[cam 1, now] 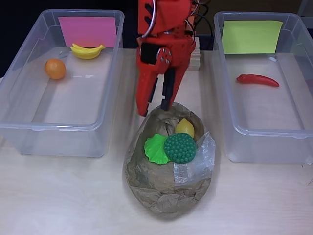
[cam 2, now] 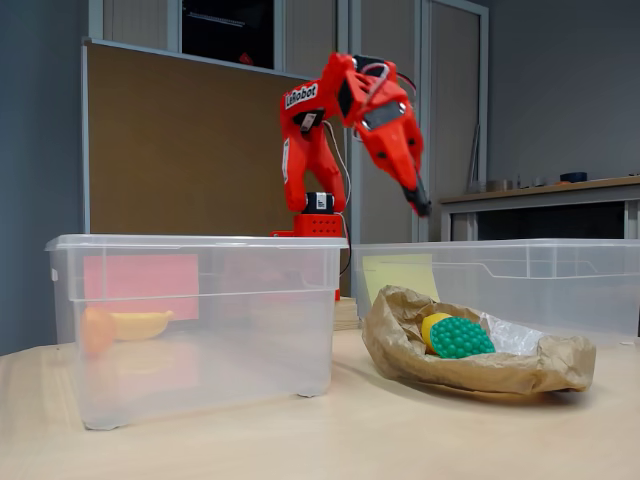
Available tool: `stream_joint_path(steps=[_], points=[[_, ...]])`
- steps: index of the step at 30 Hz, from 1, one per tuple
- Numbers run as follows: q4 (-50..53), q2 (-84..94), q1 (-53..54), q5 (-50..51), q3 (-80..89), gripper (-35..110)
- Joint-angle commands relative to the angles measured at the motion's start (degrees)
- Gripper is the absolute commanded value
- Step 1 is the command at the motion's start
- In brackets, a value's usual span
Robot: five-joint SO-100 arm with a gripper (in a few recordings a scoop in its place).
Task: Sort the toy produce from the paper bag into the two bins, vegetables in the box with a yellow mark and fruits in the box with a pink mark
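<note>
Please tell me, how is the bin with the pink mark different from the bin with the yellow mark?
The pink-marked bin sits on the left in the overhead view and holds two fruits, an orange and a banana. The yellow-marked bin sits on the right and holds one vegetable, a red chili pepper. Their paper marks differ in colour, pink against yellow. Both are clear plastic bins, alike in shape, flanking the paper bag.

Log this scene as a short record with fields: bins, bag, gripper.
pink-marked bin: round orange fruit, yellow banana
yellow-marked bin: red chili pepper
crumpled brown paper bag: bumpy green ball, flat green leaf, yellow lemon
red gripper: open, empty, above the bag's far edge
</note>
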Motion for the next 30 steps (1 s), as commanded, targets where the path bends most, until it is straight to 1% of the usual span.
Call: stream_joint_path(steps=[1, 7, 13, 17, 22, 30], points=[[-2.55, -5.45, -3.69, 1.05, -0.62, 27], [-4.83, -12.13, -8.35, 1.85, 4.13, 38], [-6.50, -13.36, -10.63, -0.18, 9.67, 46], [-8.44, -13.62, -8.96, -3.43, 11.78, 47], [-10.20, -17.49, -8.00, -7.73, 10.02, 48], [-9.05, -25.66, -10.90, -5.71, 4.57, 49]])
